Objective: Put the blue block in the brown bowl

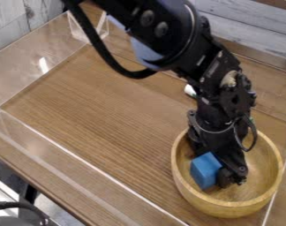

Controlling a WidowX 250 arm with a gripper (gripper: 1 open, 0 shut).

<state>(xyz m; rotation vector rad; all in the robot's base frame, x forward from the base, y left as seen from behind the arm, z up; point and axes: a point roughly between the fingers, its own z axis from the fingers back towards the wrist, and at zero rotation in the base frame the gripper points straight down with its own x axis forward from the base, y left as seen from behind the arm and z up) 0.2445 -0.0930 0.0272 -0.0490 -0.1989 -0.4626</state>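
The blue block (205, 169) lies inside the brown bowl (188, 191), a round tan wooden bowl at the lower right of the table. It sits toward the bowl's left side. My gripper (224, 173) points steeply down into the bowl, right against the block's right side. Its dark fingers (237, 168) stand apart and it is open. Whether a finger touches the block I cannot tell. The black arm hides the back of the bowl.
A small white and green marker (188, 89) peeks out behind the arm on the wooden tabletop (98, 106). Clear plastic walls (27, 141) fence the table's left and front edges. The bowl sits close to the front right corner.
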